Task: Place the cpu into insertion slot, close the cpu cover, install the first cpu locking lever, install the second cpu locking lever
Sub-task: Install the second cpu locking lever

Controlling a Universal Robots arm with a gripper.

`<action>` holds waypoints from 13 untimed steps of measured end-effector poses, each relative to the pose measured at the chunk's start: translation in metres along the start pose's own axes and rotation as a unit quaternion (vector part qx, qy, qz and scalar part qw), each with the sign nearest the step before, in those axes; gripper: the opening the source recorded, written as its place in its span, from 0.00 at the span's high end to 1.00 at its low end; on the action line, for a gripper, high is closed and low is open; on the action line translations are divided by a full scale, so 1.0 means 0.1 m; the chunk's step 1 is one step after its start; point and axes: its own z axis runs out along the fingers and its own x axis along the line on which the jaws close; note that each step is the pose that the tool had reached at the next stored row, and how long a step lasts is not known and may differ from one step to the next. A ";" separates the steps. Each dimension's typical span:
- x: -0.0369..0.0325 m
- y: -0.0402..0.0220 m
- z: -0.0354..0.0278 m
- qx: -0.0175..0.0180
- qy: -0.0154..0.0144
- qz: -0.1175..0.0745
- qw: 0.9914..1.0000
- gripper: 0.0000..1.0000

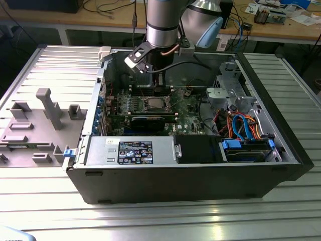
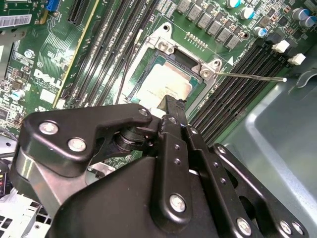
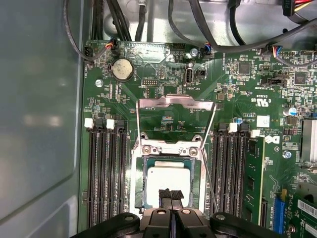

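One slatted metal table [image 1: 261,221] carries everything. An open computer case [image 1: 175,183] lies on its side across the table's middle. A grey plastic fixture [image 1: 47,108] sits near the table edge on the exterior view's left.

The arm [image 1: 163,22] comes down from above into the far half of the case. A power supply [image 1: 100,150] runs along the near case wall. Blue and orange cables [image 1: 241,125] are bundled toward the corner on the exterior view's right.

The green circuit board [image 3: 124,91] covers the case floor. A black graphics card [image 1: 148,120] stands between the power supply and the socket area. Long memory slots [image 3: 106,173] run along both sides of the socket.

Gripper [image 3: 171,194]: both wrist views show the two black fingers pressed together, with no gap and nothing pinched between them. The tips [image 2: 171,105] hang over one edge of the chip; cannot tell whether they touch it.

The insertion slot [image 3: 146,184] sits mid-board between the memory banks, and its metal rim shows on all sides. The cpu cover [image 3: 176,101] is flipped open. It stands up from its hinge at the slot's edge farthest from the fingers, and the bare board shows through its window.

The cpu [image 3: 168,176] lies flat inside the insertion slot, square to the rim, pale metal top up.

Two thin locking levers are unlatched. Each reaches out from a slot corner toward the neighbouring memory slots. A coin battery [image 3: 122,69] sits near the board edge beyond the cover.
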 end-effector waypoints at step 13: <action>-0.001 0.000 -0.061 0.000 0.000 0.000 1.000 0.89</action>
